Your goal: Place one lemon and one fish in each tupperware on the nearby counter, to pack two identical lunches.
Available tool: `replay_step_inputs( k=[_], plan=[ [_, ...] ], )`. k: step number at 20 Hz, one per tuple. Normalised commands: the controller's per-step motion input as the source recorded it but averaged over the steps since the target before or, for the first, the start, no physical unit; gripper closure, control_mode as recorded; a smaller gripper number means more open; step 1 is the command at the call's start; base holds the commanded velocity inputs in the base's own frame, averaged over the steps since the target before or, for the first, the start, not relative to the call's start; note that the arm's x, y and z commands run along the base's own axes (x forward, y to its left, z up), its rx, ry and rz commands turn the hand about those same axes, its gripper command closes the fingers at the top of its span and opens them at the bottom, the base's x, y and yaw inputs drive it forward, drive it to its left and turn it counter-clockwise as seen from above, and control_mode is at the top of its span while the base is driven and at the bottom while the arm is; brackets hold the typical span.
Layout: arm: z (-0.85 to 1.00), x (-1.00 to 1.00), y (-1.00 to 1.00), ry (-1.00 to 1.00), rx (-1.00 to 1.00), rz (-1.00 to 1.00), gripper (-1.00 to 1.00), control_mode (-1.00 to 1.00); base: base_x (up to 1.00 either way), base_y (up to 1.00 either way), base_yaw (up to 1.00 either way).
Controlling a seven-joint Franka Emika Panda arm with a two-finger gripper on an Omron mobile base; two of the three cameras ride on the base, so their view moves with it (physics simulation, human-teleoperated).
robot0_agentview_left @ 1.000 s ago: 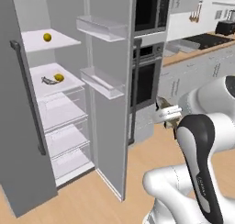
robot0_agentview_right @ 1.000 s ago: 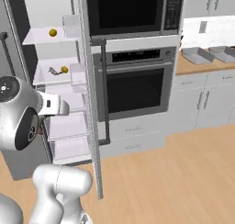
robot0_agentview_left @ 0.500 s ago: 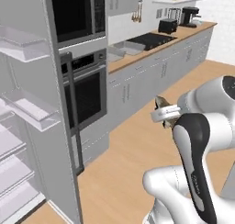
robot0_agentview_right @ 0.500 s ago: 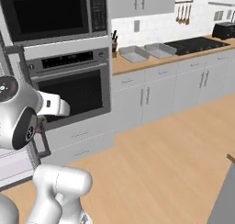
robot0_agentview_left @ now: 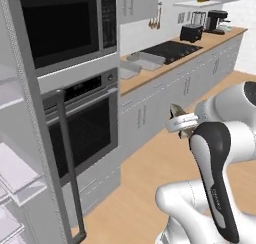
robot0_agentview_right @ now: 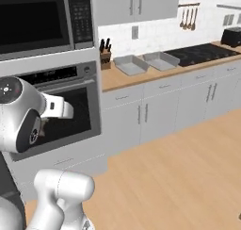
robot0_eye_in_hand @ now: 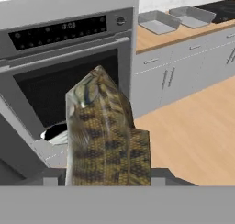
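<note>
Left base view: two grey tupperware trays sit side by side on the counter, just short of the black cooktop; what lies inside them cannot be made out from here. Further along stand a toaster and a coffee maker. The gripper hangs in front of the arm with a brownish fish poking out of it, well apart from the trays, with open floor between. To the left rise the wall oven and microwave. Right base view: the trays look bare inside, a knife block stands just left of them, and utensils hang on the wall. Hand view: the speckled fish stands upright between the fingers, which pinch it at its lower end; behind it are the oven and, up right, the two trays on the counter.
</note>
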Motion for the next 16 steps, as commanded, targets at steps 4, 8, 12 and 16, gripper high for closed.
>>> replay_step_inputs(
  k=[4, 8, 12, 16],
  plan=[
    [0.0, 0.0, 0.0, 0.0, 0.0, 0.0, 1.0, 1.0, 1.0, -0.17, 0.18],
    [0.0, 0.0, 0.0, 0.0, 0.0, 0.0, 1.0, 1.0, 1.0, -0.48, 0.27],
    [0.0, 0.0, 0.0, 0.0, 0.0, 0.0, 1.0, 1.0, 1.0, -0.65, 0.34],
    [0.0, 0.0, 0.0, 0.0, 0.0, 0.0, 1.0, 1.0, 1.0, -0.53, 0.38]
  ],
)
